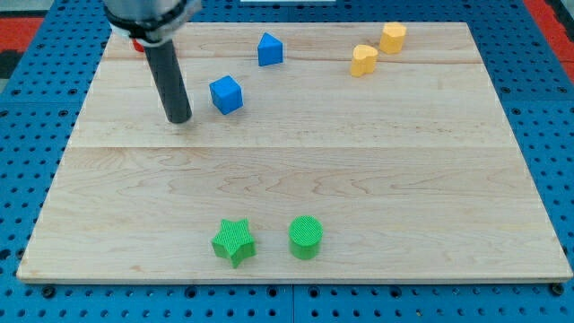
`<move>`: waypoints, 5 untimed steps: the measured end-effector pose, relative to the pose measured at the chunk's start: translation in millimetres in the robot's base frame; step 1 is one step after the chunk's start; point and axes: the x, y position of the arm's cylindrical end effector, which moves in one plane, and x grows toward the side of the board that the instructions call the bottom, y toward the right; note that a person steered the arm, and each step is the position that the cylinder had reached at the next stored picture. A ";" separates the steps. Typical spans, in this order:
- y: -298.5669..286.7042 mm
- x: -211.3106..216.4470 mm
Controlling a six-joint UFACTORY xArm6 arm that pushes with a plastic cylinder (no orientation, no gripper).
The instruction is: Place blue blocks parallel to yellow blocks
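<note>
Resting on pale grained wood [359, 179], my tip [180, 117] sits just left of the blue cube [227, 94]; no fingers show.

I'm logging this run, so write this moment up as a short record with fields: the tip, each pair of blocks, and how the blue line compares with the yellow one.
tip: my tip rests on the board at the view's left of the blue cube, a small gap between
blue pair: cube and blue triangular block, apart, rising toward the view's right
yellow pair: yellow heart and yellow hexagon-like block, close, rising toward the view's right
green pair: green star, green cylinder, near the view's bottom
parallel: both lines slant alike
</note>
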 end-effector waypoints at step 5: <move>194.0 -55.0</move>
